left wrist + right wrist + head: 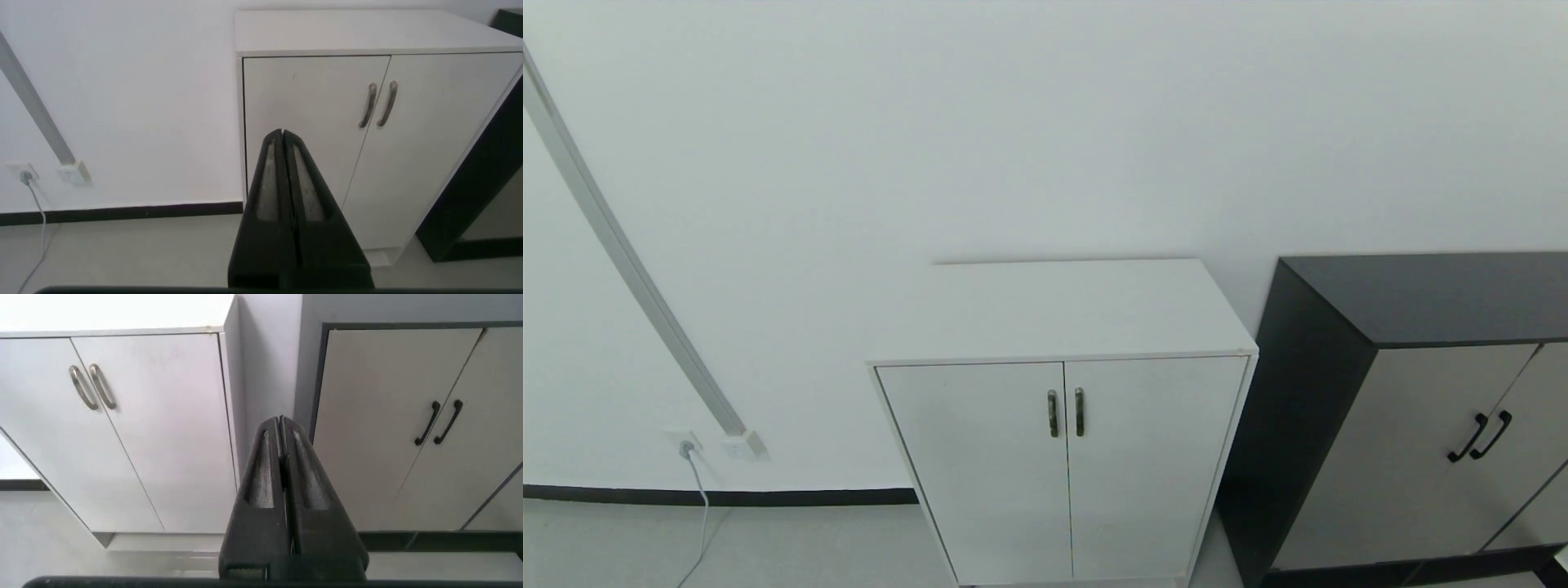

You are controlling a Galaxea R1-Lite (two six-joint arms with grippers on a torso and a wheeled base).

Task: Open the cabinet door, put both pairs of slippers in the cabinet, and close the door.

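Head view gives you the white cabinet (1062, 465) standing on the pale floor (809, 547) against a plain white wall (1013, 122). Both its doors are shut, and its two metal handles (1066, 412) sit side by side at the centre seam. Just beside it, on the robot's right, stands a black cabinet (1307, 408) with grey doors. To the left you see a wall socket (686, 445) with a white cable (703, 510) hanging down, a grey conduit (621, 245) slanting up the wall, and a dark skirting strip (727, 496). Your left end effector (283, 135) is closed tight on nothing and faces the white cabinet's left door. Your right end effector (280, 420) is likewise closed and faces the gap between the cabinets.
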